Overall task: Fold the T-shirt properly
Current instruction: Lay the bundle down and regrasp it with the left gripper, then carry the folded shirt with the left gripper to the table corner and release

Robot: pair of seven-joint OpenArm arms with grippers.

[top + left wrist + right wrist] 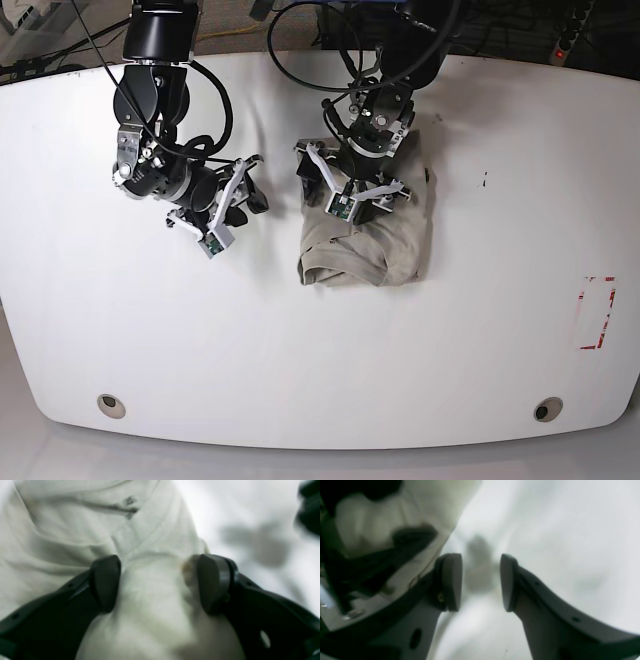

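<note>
The left gripper [155,583] stands open above the folded T-shirt [385,240]. The right gripper [480,582], to the left, is half open and empty.

A white table [480,380] with rounded corners fills the view, two round holes near its front edge. Black cables [300,30] lie beyond its far edge.

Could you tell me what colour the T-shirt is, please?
Plain beige-khaki T-shirt; base view shows it best.

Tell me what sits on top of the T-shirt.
The left gripper, jaws open, sits over the folded T-shirt. The fabric below it is hidden only in the base view. Nothing else rests on the shirt.
</note>
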